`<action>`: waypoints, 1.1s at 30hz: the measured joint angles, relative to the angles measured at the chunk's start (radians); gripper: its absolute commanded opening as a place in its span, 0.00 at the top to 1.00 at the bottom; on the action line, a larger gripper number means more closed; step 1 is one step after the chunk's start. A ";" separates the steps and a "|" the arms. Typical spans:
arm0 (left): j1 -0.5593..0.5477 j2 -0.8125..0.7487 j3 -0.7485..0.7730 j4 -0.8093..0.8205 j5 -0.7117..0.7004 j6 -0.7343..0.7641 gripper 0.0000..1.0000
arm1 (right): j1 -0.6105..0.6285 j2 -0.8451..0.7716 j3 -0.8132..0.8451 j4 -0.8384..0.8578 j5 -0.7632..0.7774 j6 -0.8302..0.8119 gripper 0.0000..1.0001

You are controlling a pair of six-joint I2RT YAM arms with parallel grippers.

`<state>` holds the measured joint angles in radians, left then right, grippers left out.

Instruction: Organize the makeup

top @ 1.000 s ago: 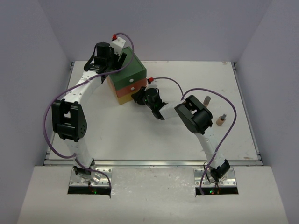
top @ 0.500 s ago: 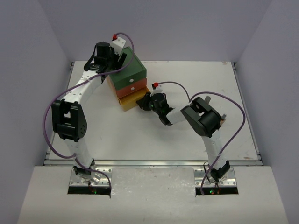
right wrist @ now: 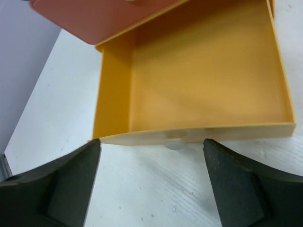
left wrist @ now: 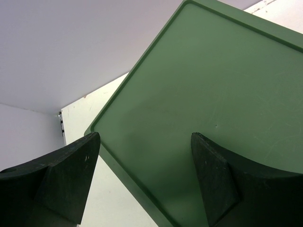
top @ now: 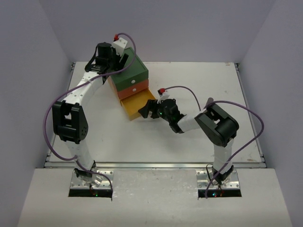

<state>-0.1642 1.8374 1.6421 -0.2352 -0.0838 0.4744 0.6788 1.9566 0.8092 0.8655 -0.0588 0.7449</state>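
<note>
Drawer box (top: 130, 78) at far left of worktop (top: 118, 137), stacked green over orange over yellow. Bottom yellow drawer (right wrist: 236, 132) pulled well out, orange drawer (right wrist: 104, 19) above it shut. Right claw (right wrist: 151, 142) just in front of yellow drawer's front wall, spread wide, gripping nothing; small round knob (right wrist: 175, 144) on that wall between the two fingers, touching neither. Left claw (left wrist: 145, 137) over green top (left wrist: 213, 94) of box, also spread wide, one finger near the top's edge, other over its middle; cannot tell from either view whether pressing on lid. Of makeup, only one small bottle (top: 209, 100) to be made out, upright on right side of worktop, half hidden behind right arm's elbow, well apart from open drawer. Shows too small to tell kind or colour.
</note>
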 measured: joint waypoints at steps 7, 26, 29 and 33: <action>0.000 0.000 0.000 -0.001 0.002 0.000 0.21 | 0.004 -0.269 0.028 -0.301 -0.049 -0.258 0.01; 0.000 0.000 0.037 -0.079 0.066 0.016 0.16 | -0.680 -0.441 0.584 -1.531 0.171 -0.479 0.03; 0.000 -0.001 0.039 -0.087 0.074 0.023 0.16 | -0.687 -0.364 0.587 -1.566 0.158 -0.479 0.07; 0.000 -0.001 0.040 -0.090 0.078 0.030 0.16 | -0.697 -0.273 0.586 -1.584 0.126 -0.481 0.10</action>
<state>-0.1638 1.8362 1.6822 -0.3249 -0.0059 0.5047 -0.0185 1.6839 1.3952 -0.7180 0.0675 0.2642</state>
